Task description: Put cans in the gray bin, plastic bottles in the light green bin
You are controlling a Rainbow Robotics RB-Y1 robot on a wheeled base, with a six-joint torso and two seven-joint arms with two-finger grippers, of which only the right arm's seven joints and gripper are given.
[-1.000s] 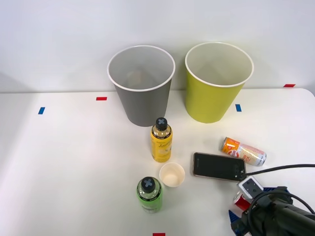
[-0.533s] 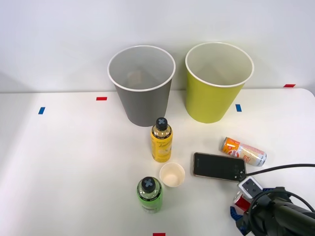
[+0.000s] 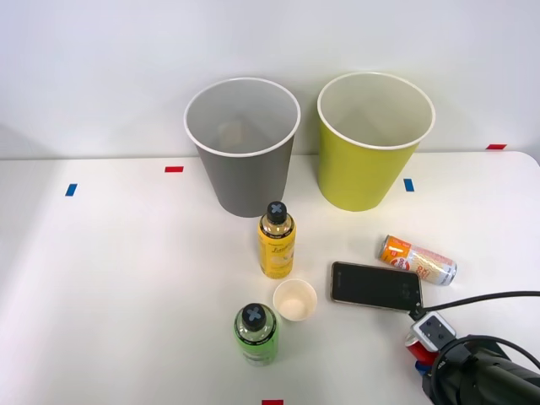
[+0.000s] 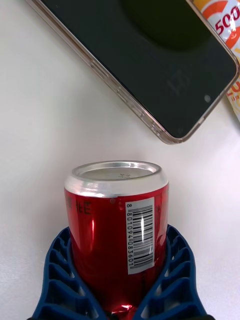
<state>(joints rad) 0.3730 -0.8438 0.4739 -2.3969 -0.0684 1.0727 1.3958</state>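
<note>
R gripper [image 4: 120, 300] clamped on red can [image 4: 117, 225], blue ribbed fingers [image 4: 62, 280] hugging both sides; can's silver end faces the phone [image 4: 145, 60]. In front view gripper [image 3: 424, 359] sits at table's [image 3: 101, 278] near-right edge w/ a bit of red can [image 3: 413, 344] showing by it. Phone [image 3: 375, 286] just beyond, flat. Orange can [image 3: 417, 259] on its side behind phone, touching it. Cup [image 3: 294, 299] left of phone. Green bottle [image 3: 256, 332] upright near cup; yellow bottle [image 3: 277, 240] upright behind cup. Gray bin [image 3: 243, 145] & lt green bin [image 3: 373, 141] at back, side by side.
</note>
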